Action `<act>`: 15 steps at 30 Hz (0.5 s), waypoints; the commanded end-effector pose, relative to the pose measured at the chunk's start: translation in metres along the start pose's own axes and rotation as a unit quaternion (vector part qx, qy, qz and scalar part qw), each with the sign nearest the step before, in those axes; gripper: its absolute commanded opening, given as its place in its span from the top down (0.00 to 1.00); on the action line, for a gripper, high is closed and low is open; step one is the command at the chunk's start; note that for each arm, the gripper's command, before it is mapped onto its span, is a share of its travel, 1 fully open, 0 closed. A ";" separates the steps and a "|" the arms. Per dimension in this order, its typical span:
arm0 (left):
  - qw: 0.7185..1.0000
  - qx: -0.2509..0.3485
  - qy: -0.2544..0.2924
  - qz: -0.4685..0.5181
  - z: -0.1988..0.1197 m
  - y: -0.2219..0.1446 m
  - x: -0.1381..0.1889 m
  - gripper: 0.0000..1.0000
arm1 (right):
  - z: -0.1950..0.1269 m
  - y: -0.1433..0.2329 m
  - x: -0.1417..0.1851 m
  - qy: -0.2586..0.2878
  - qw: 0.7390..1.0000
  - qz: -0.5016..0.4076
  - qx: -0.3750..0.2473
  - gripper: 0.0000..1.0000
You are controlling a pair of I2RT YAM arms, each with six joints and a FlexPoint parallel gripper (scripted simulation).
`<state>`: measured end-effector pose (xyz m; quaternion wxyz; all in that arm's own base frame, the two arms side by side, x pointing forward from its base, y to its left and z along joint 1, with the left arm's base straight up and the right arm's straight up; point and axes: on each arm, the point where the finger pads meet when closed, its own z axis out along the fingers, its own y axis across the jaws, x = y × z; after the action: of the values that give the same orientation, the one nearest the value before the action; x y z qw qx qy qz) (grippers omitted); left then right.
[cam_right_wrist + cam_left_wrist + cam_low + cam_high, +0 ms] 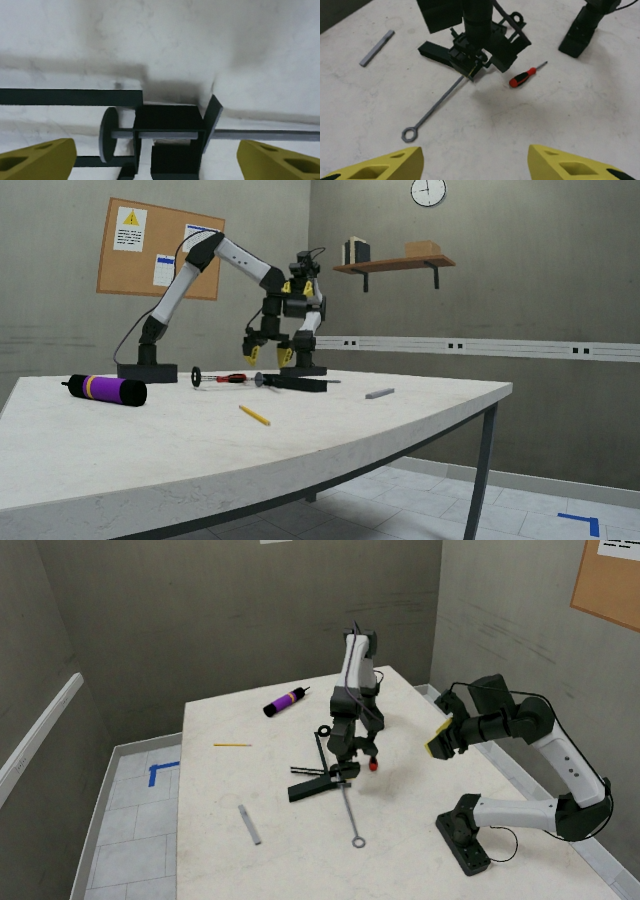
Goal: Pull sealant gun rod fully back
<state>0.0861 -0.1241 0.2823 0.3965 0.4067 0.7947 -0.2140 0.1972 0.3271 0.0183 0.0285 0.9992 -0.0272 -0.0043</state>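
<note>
Sealant gun [312, 788] [295, 383] [436, 53] [169, 116], one, lying on one pale desk [300, 865] [200, 450] [481, 128] [161, 40], beneath the right tool [359, 762] [268, 358] [479, 60] [157, 145]. Fitted with one rod [350, 812] [441, 100] [265, 135], ending in one ring; one thumb plate [213, 120] behind the handle; one disc [103, 134] inside the frame. Tools, two: right, fingers wide apart, holding nothing; left [434, 737] [297, 287] [476, 158], fingers apart, holding nothing, raised above the desk. Also: one purple-and-black cartridge [284, 702] [106, 389]; one yellow pencil [232, 745] [254, 415]; one grey bar [249, 825] [380, 393] [377, 48]; one red-and-black screwdriver [373, 764] [231, 378] [523, 77], near the gun.
</note>
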 end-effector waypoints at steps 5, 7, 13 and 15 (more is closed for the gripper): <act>1.000 -0.003 -0.019 0.009 -0.005 0.000 -0.012 0.34 | 0.017 0.002 0.006 0.001 1.000 -0.001 -0.009 0.00; 1.000 -0.003 -0.019 0.009 -0.005 0.000 -0.012 0.34 | 0.019 0.002 0.007 0.000 1.000 -0.001 -0.009 0.00; 1.000 -0.003 -0.019 0.009 -0.005 0.000 -0.012 0.34 | 0.028 0.002 0.006 0.000 1.000 -0.001 -0.009 0.00; 1.000 -0.003 -0.019 0.009 -0.005 0.000 -0.012 0.34 | 0.031 0.003 0.006 0.000 1.000 -0.001 -0.009 0.00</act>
<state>0.0868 -0.1236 0.2822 0.3980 0.4070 0.7946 -0.2111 0.2029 0.3291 0.0058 0.0226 0.9993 -0.0282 -0.0009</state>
